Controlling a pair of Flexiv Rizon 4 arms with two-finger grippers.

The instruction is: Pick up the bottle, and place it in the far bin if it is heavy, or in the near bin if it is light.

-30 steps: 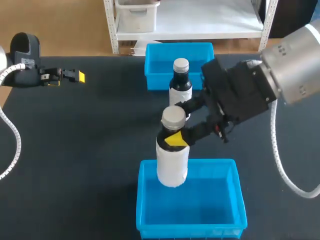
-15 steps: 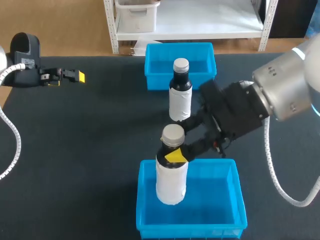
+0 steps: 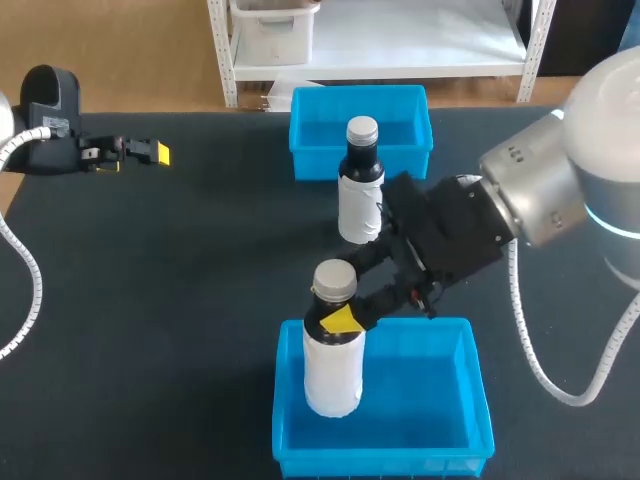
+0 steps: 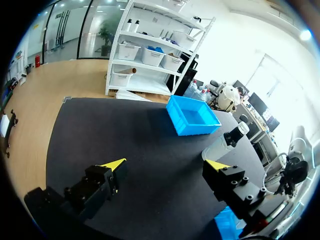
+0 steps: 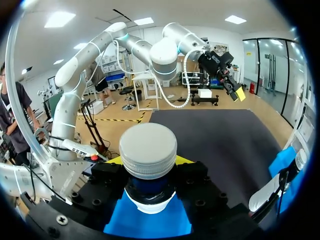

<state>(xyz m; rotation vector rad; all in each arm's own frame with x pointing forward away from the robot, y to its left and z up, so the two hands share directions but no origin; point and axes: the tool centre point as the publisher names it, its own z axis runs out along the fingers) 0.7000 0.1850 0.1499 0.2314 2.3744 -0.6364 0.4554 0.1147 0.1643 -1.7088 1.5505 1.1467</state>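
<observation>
A dark bottle (image 3: pixel 333 352) with a grey cap and white label stands upright with its lower part inside the near blue bin (image 3: pixel 455 400). My right gripper (image 3: pixel 346 290) is shut on its neck; whether the base touches the bin floor I cannot tell. In the right wrist view the cap (image 5: pixel 148 149) fills the space between my right gripper's (image 5: pixel 148 167) fingers, with the blue bin (image 5: pixel 150 222) beneath. A second, similar bottle (image 3: pixel 361 180) stands in front of the far blue bin (image 3: pixel 312 130). My left gripper (image 3: pixel 140 152) (image 4: pixel 165 165) hovers open at the table's far left, holding nothing.
The second bottle (image 4: pixel 227 142) and far bin (image 4: pixel 192 115) lie ahead and to the side of my left gripper. My right arm's dark wrist (image 3: pixel 450 235) hangs close beside the standing bottle. Bare black tabletop (image 3: pixel 170 300) spreads left of both bins.
My right arm has come down and toward the table's near edge, lowering the held bottle into the near bin. The left arm and the second bottle have not moved.
</observation>
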